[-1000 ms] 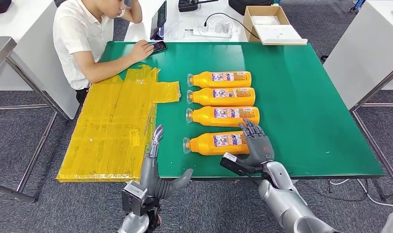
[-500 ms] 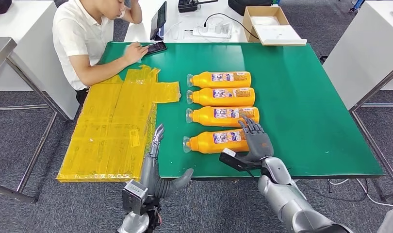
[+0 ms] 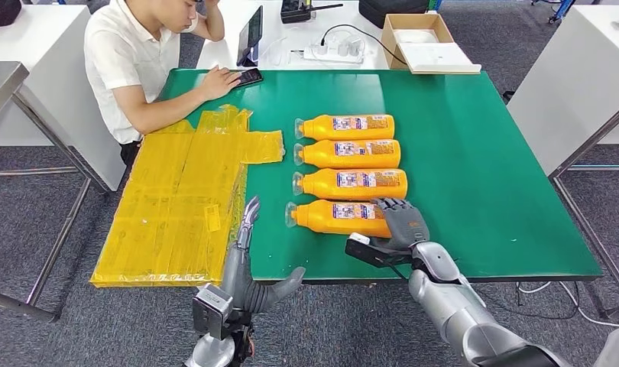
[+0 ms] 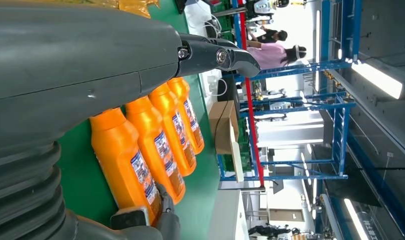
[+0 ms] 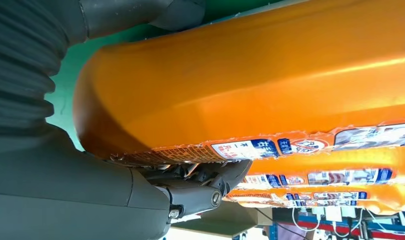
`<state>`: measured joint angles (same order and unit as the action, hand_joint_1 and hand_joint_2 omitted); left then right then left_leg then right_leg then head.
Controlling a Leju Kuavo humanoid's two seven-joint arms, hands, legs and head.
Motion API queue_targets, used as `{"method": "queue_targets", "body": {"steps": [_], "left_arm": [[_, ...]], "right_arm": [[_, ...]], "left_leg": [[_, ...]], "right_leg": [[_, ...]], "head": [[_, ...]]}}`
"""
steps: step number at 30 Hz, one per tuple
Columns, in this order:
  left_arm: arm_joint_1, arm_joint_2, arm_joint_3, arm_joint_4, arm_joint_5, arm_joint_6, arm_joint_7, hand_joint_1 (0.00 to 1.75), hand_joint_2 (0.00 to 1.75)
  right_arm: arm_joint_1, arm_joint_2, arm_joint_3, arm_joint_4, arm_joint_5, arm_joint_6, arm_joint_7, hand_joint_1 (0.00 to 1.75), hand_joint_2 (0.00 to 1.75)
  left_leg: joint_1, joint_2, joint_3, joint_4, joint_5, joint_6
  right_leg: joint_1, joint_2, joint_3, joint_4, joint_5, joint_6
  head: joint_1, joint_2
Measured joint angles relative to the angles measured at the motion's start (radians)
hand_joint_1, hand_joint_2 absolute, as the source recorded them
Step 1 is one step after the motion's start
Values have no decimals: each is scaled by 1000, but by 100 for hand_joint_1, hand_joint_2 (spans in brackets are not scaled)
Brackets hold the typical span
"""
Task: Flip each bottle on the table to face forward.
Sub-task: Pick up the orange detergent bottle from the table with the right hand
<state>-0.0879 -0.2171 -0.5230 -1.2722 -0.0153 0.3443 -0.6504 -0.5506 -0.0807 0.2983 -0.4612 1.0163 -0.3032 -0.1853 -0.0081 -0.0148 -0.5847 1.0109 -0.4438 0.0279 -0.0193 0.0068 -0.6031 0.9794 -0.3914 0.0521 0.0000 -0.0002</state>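
Orange plastic bottles lie in a row of four on the green table [image 3: 474,153], caps toward my left. I see my right hand [image 3: 404,223] wrapped around the base of the nearest orange bottle [image 3: 337,217], fingers curled over its top. My left hand [image 3: 249,267] hangs off the table's near edge, fingers spread, holding nothing.

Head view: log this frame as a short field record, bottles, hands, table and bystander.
bottles: four orange bottles lying in a row, caps to the robot's left
nearest bottle: gripped at its base end by right hand
left hand: open, off the table's near edge
table: green, yellow sheet on its left part
person: seated at far left corner
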Motion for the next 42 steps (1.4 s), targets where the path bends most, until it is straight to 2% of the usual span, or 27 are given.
{"method": "queue_targets", "body": {"steps": [3, 9, 13, 19, 23, 29, 35, 42], "left_arm": [[0, 0, 0, 0, 0, -1, 0, 0, 175], [0, 0, 1, 0, 0, 0, 0, 0, 175], [0, 0, 2, 0, 6, 9, 0, 0, 175], [12, -10, 46, -7, 122, 70, 43, 0, 175], [25, -19, 103, -23, 185, 158, 45, 0, 175], [48, -26, 148, -47, 285, 171, 73, 0, 175], [73, -31, 161, -51, 475, 101, 147, 0, 175], [82, -28, 150, -51, 480, -42, 139, 0, 175]], "right_arm": [[4, 1, 1, 0, -3, 0, -1, 158, 175], [16, 3, 3, 0, -19, 0, -18, 134, 175], [31, 8, -2, 0, -73, -2, -72, 174, 175], [85, 38, -43, -35, -253, -7, -205, 175, 175], [146, 63, -62, -119, -339, -6, -238, 175, 175], [250, 89, -68, -285, -494, -15, -289, 175, 175], [347, 106, -67, -522, -644, -53, -281, 175, 175], [385, 115, -63, -617, -707, -18, -302, 175, 175]], "left_leg": [[0, 0, 0, 0, 0, 0], [0, 1, 1, 0, 0, 0], [0, 1, 3, 0, -1, 0], [1, 5, 6, 0, -2, 0], [2, 5, 5, 0, -2, 0], [2, 4, 1, 0, -2, 1], [1, 2, -6, 0, -1, 1], [1, 2, -9, 0, -2, 1]], "right_leg": [[0, 0, 0, 0, 0, 0], [0, 0, 1, 0, 0, 0], [1, 0, 2, 0, 0, 0], [2, 3, 5, 0, 0, -1], [3, 4, 4, 0, 0, -1], [2, 3, 1, 0, 0, 0], [2, 3, -6, 0, 0, 0], [1, 3, -8, 0, 0, 0]], "head": [[0, 0], [0, 0], [0, 0], [0, 0], [0, 0], [0, 0], [0, 0], [0, 0]]}}
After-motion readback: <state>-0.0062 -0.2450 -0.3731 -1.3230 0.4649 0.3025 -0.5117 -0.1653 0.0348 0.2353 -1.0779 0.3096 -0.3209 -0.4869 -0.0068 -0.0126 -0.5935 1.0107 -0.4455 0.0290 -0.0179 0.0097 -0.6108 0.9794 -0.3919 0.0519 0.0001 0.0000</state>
